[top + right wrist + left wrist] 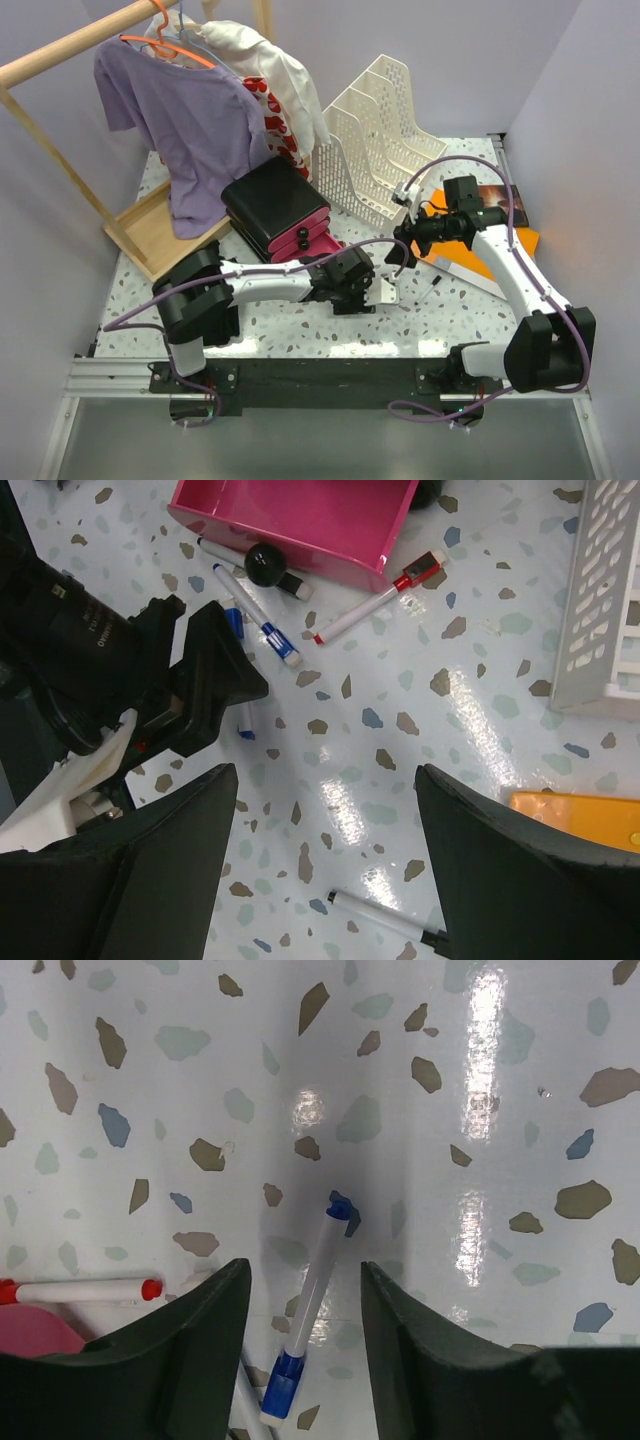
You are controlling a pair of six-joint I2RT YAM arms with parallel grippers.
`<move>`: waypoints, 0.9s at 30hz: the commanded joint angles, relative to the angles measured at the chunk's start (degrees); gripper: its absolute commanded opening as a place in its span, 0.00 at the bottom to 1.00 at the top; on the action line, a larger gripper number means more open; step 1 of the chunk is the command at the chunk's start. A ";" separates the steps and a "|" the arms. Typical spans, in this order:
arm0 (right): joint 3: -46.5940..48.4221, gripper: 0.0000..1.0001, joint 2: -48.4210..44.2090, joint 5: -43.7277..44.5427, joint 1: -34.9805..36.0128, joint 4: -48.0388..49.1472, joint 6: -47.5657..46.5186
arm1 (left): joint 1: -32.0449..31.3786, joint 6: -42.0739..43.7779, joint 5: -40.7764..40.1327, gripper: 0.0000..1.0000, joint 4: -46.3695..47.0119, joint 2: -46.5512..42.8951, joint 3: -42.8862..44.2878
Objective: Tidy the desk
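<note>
The blue-capped marker (310,1300) lies on the desk (480,1080) between the left gripper's (302,1270) parted jaws, long axis across their closing line; the right gripper (320,780), likewise parted, is farther.

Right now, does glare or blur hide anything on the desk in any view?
Left wrist: bright streaks glare on the desk, but the blue marker reads sharp; the left fingers are dark and slightly soft. Right wrist: several glare patches on the desk, hiding nothing. Top external: glare along the desk's front, no blur.
</note>
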 commanded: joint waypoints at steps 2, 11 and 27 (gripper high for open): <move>0.55 0.76 -2.01 -2.63 -0.30 -0.66 -1.16 | 1.22 1.38 5.21 0.49 -3.02 2.62 2.57; 0.63 0.76 -2.01 -3.16 -0.73 -0.74 -1.16 | 1.13 -0.73 3.45 0.17 -1.27 4.21 0.73; 0.72 0.76 -1.84 -3.33 -1.61 -1.01 -1.60 | -2.56 -10.40 -4.01 0.00 7.61 -16.69 -10.96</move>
